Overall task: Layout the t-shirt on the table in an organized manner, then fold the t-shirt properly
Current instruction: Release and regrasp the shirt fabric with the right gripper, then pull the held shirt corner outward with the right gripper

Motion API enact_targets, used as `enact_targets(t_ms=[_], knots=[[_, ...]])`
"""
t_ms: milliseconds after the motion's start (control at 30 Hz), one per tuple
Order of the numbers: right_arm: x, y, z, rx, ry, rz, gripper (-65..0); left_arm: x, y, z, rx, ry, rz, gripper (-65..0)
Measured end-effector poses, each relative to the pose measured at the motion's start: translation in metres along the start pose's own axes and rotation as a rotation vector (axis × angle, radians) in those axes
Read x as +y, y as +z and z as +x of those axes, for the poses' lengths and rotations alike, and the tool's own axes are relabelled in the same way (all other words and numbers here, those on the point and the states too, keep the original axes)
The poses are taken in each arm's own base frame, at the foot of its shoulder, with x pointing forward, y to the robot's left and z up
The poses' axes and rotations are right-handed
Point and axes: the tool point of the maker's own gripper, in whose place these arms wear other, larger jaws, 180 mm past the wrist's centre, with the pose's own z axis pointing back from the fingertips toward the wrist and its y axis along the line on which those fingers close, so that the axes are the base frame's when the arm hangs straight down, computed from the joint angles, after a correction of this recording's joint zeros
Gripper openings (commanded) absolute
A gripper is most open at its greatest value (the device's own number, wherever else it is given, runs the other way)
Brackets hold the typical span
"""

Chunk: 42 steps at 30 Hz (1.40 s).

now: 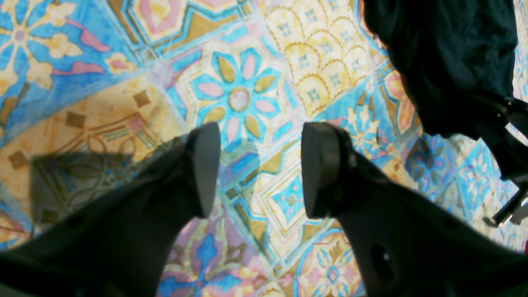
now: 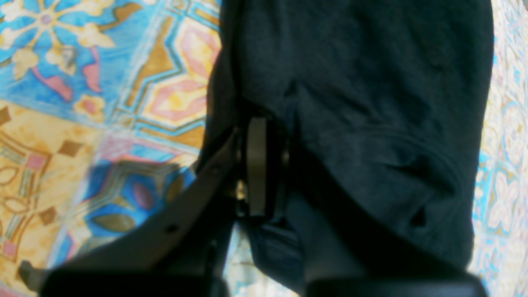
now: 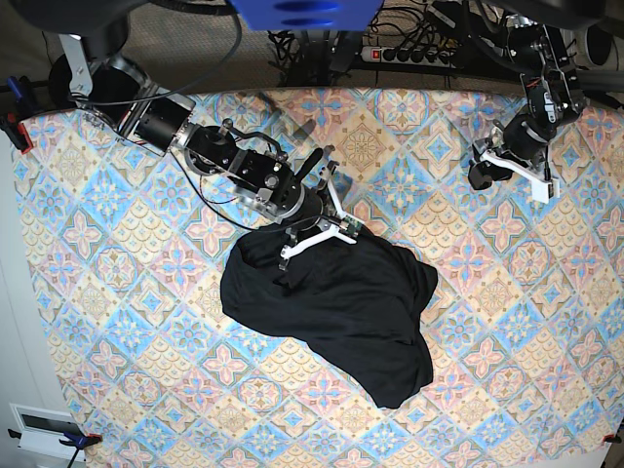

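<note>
The black t-shirt (image 3: 341, 302) lies crumpled in a heap in the middle of the patterned table (image 3: 117, 292). My right gripper (image 3: 314, 232) sits at the heap's upper edge. In the right wrist view the right gripper (image 2: 270, 156) is shut on a fold of the t-shirt (image 2: 371, 103); one grey pad (image 2: 256, 165) shows and the other is buried in cloth. My left gripper (image 3: 483, 174) hovers over bare table at the far right, well away from the garment. Its fingers (image 1: 206, 165) stand open with nothing between them, and dark t-shirt fabric (image 1: 445, 62) fills the corner of that view.
A power strip (image 3: 409, 54) and cables lie beyond the table's far edge. A red clamp (image 3: 15, 132) grips the left edge, and a white box (image 3: 44, 424) sits off the near left corner. Patterned cloth surrounds the heap on all sides.
</note>
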Motion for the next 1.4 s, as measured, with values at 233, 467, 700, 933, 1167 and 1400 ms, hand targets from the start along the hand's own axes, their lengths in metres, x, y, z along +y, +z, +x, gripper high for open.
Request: enact_targets(t_ms=[233,467,700,933,1167,1400], knots=[[-0.045,0.047,0.064,-0.211,0.026,-0.115,-65.0,0.001,0.000,0.000,0.000,-0.003,0.002,-34.1],[-0.107,0.081,0.064,-0.254,-0.075,-0.229,-65.0,0.001,0.000,0.002,-0.002,-0.005,0.002,-34.1],[-0.239,0.135,0.022,-0.228,-0.270,-0.451,-65.0,0.003,0.002,0.015,-0.016,-0.038,0.008,-34.1],[-0.334,0.160,-0.040,-0.135,-0.413,-0.599,-65.0,-0.003,0.001,0.049,-0.082,-0.079,0.000,-34.1],[-0.392,0.183,-0.115,0.024,-0.546,-0.742,-65.0,-0.018,-0.007,0.086,-0.149,-0.168,0.025,-34.1],[-0.435,0.246,-0.194,0.215,-0.635,-1.014,-65.0,-0.063,-0.033,0.101,-0.140,-0.354,0.010,-34.1]])
